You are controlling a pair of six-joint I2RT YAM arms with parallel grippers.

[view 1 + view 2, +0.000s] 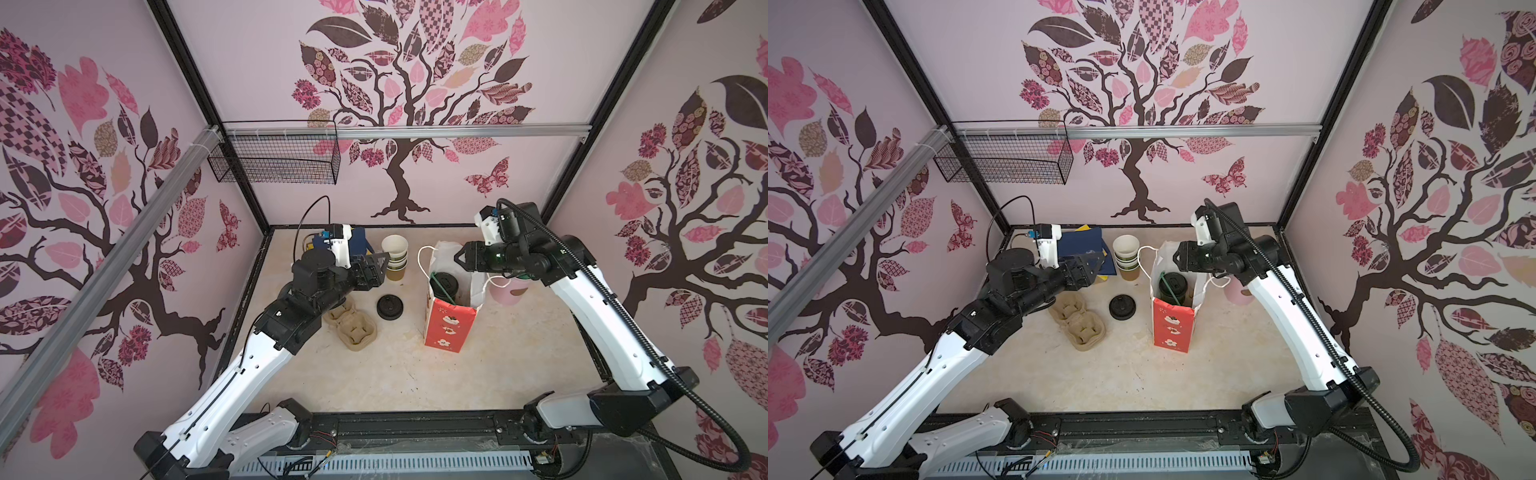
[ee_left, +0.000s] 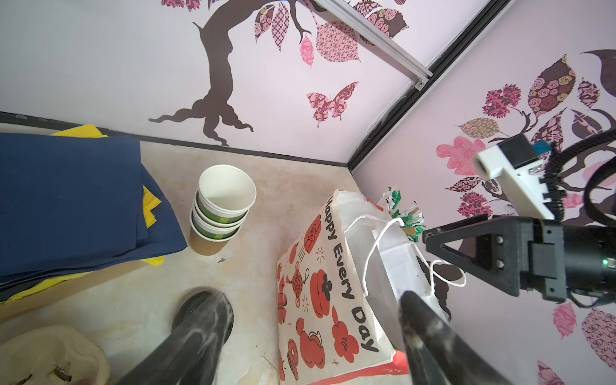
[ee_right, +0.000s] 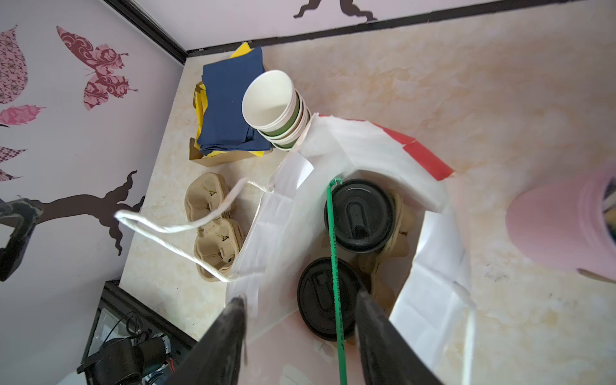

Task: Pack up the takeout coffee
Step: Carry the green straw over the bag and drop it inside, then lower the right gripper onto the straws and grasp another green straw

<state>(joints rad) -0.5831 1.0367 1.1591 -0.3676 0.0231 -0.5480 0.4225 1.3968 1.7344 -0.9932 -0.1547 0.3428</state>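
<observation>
Both top views show one marbled beige table (image 1: 374, 374) with two arms reaching in over it. The left gripper (image 1: 380, 262) hangs just beside the cup stack (image 1: 395, 257). In the left wrist view its fingers (image 2: 203, 316) stand well apart with nothing between them. The right gripper (image 3: 300, 300) hovers over the open mouth of the paper bag (image 1: 446, 328) with its jaws parted. One thin green stick (image 3: 335, 266) runs through the gap, and neither finger can be seen pressing on it.

There is one bag, upright near the table's middle, red and white with two white cord handles. In the left wrist view its side is printed with red lanterns and flowers and the words "Happy Every Day" (image 2: 350, 283). Inside it sit the two lidded cups (image 3: 361, 215), side by side in a brown pulp tray (image 3: 400, 233). Only their black sip lids show, and the green stick lies across the nearer lid (image 3: 320, 300).

One pile of blue and yellow napkins (image 2: 66, 200) lies in the back left corner. One stack of two-hole pulp carriers (image 1: 353, 328) lies left of the bag. The cup stack is three green-banded cups nested in one brown cup. One pink container (image 1: 513, 291) stands just behind the bag on its right. One loose black lid (image 1: 390, 307) lies flat between the carriers and the bag. Print runs along the stick, too small to read.
</observation>
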